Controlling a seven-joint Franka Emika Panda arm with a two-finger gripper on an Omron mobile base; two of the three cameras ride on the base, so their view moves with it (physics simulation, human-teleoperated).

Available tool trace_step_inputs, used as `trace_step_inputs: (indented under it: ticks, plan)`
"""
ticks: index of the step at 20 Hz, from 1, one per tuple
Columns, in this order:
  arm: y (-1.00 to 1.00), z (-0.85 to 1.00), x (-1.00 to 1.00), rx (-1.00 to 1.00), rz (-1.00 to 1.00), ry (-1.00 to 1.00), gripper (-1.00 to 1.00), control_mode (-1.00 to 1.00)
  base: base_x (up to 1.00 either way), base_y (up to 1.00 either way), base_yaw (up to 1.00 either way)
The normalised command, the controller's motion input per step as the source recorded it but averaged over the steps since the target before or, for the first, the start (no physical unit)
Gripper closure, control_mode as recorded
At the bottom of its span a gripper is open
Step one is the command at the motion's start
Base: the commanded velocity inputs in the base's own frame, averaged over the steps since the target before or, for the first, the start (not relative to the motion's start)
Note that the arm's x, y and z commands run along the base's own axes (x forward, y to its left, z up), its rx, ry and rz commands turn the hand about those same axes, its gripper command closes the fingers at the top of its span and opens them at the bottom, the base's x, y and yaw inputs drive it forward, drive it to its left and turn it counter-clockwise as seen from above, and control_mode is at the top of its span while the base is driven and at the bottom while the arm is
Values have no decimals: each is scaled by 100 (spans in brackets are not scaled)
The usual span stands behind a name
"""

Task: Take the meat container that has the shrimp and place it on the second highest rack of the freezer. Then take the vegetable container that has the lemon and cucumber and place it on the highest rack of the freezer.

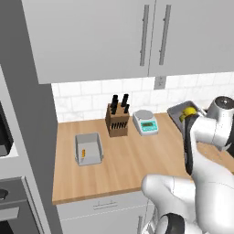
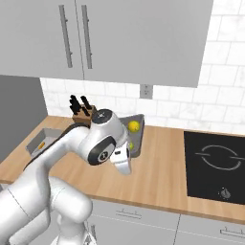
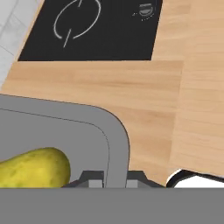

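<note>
Two trays sit on your surface (image 1: 123, 160) in the left base view: the meat container (image 1: 88, 149) with the shrimp (image 1: 83, 151) at 9 o'clock, the vegetable container (image 1: 179, 111) at 2 o'clock.

Right base view: lemon (image 2: 134, 126) inside, behind the arm.

Hand view: your gripper (image 3: 115, 179) straddles that container's rim; the cucumber (image 3: 34, 168) lies at 8 o'clock. You cannot tell whether it is clamped.

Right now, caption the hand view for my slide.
Claw straddling the rim of the vegetable container, cucumber inside, cooktop beyond.

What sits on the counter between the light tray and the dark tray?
In the left base view, a knife block and a kitchen scale stand between the light tray and dark tray.
</note>
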Motion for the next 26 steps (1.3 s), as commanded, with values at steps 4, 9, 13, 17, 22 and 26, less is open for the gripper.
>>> trace_step_inputs:
  ticks: [4,9,13,17,22,26]
  plan:
    - [59,42,-22,1,-18,2,100,-100,0,0,0]
    - [61,41,-4,18,-29,-4,100,-100,0,0,0]
    - [60,38,0,27,-28,-6,100,-100,0,0,0]
    - [46,18,-16,31,-7,-3,100,-100,0,0,0]
    - [45,-3,-38,11,17,-15,100,-100,0,0,0]
    - [51,-15,-21,1,23,-27,100,-100,0,0,0]
